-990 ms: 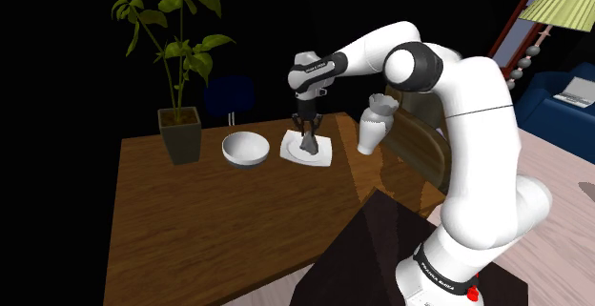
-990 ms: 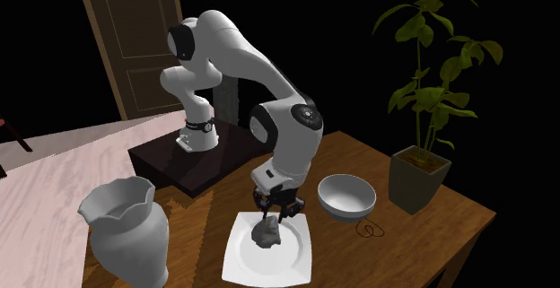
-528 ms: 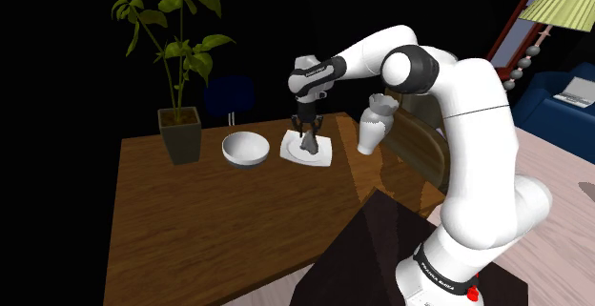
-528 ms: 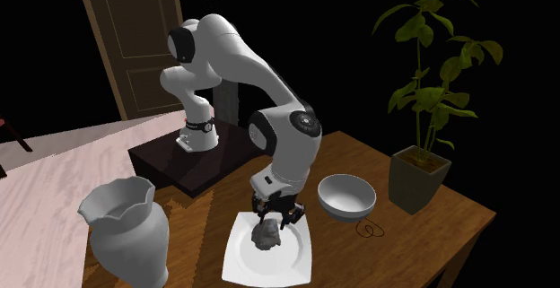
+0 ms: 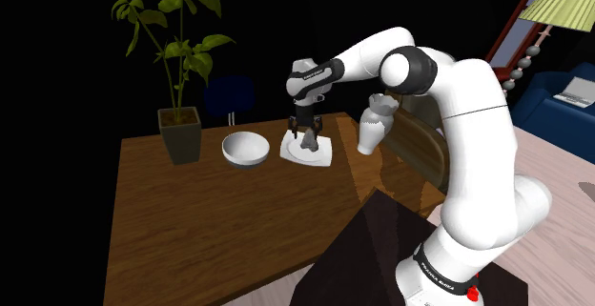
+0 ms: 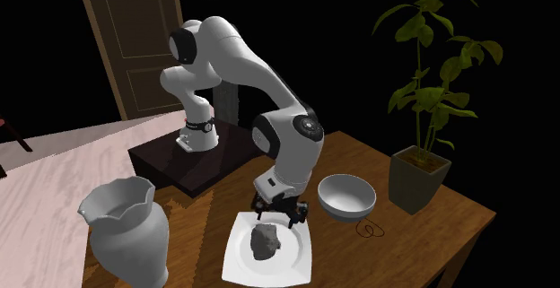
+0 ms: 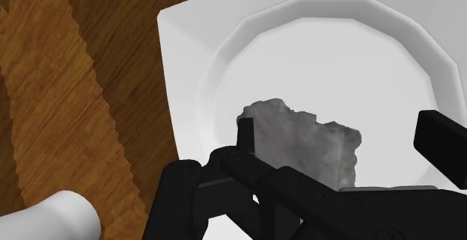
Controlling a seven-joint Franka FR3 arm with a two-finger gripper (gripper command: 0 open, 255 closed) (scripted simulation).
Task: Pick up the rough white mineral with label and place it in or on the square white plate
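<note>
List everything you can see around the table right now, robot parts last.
mineral: one, grey, rough, lying on the plate
plate: one, white, square, on the table
bowl: one, white, between plate and potted plant
vase: one, white, near the plate
potted plant: one, green leaves, dark pot, table corner
table: one, brown wood
door: one, brown, behind the arm
lamp: one, pale shade, shoulder view's upper right
stand: one, dark, beside the table
arm: one, white, reaching over the plate
fingers: two, black, open, over the mineral
</note>
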